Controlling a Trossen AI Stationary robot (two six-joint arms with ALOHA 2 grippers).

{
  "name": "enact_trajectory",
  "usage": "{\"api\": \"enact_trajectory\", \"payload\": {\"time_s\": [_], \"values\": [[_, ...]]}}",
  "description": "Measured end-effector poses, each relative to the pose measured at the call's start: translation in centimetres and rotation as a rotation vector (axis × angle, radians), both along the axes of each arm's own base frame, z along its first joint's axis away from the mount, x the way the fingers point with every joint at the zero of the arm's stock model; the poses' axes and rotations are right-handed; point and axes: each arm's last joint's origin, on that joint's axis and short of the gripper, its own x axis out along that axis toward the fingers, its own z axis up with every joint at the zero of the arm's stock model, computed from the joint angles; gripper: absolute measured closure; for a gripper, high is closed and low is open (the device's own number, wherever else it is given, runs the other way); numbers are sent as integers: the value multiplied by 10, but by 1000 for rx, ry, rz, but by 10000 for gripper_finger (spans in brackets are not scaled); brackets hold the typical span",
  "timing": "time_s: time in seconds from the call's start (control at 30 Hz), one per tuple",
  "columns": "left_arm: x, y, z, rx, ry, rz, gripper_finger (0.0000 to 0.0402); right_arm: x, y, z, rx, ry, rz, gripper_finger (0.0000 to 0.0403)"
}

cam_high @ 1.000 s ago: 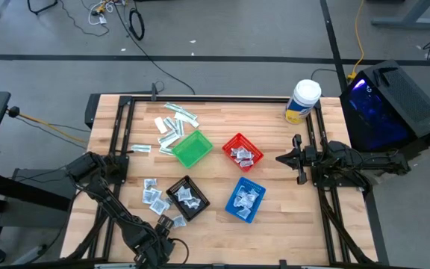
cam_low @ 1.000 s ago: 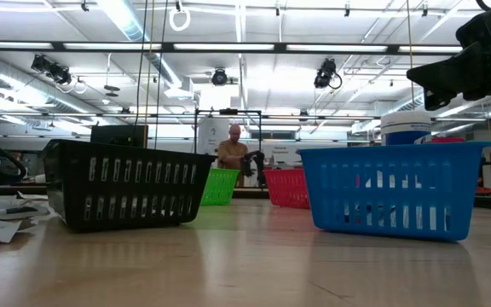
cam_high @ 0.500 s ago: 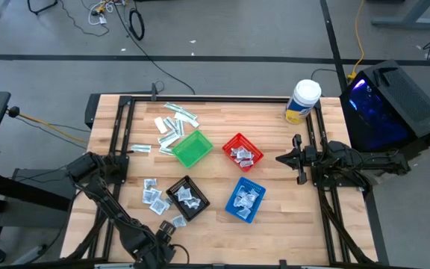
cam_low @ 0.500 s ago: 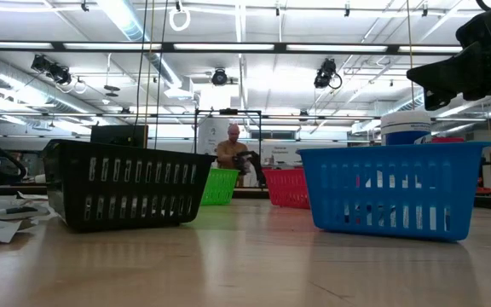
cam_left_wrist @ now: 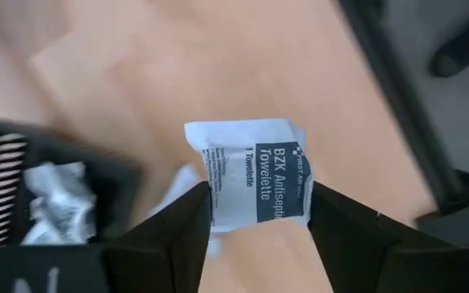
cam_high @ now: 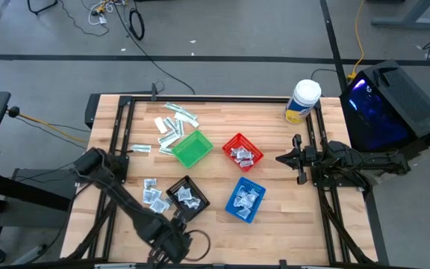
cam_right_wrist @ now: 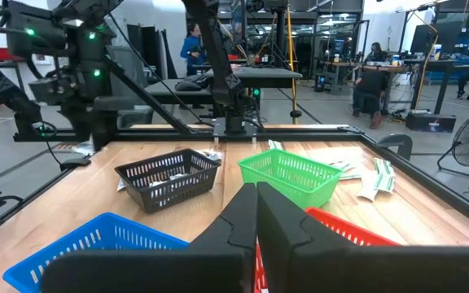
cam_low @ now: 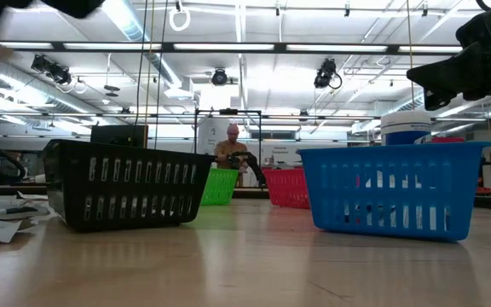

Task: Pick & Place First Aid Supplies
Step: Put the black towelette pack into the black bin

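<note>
The left gripper [cam_left_wrist: 255, 213] pinches an antiseptic towelette packet [cam_left_wrist: 251, 173], lifted just beside the black basket [cam_high: 187, 198], its likely destination; the right gripper [cam_right_wrist: 256, 213], pressed together, waits well beyond that basket.

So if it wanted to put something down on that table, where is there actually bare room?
Bare wood shows between the red basket and the white tub, and along the near edge right of the blue basket. It is crowded around the green basket, where strips lie scattered, and beside the black basket, where loose packets cluster.
</note>
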Motion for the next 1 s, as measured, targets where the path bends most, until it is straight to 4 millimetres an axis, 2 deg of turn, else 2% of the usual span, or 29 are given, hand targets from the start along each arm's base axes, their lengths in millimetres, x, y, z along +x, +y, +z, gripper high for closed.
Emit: {"api": "enact_trajectory", "payload": {"time_s": [0.33, 0.6, 0.83, 1.0], "values": [[26, 51, 0, 94, 87, 43, 197, 0, 0, 0, 0, 0, 0, 390], [38, 88, 9, 142, 87, 43, 197, 0, 0, 0, 0, 0, 1, 390], [45, 102, 9, 207, 69, -12, 190, 0, 0, 0, 0, 0, 1, 390], [46, 103, 9, 211, 71, -34, 147, 0, 0, 0, 0, 0, 0, 390]]}}
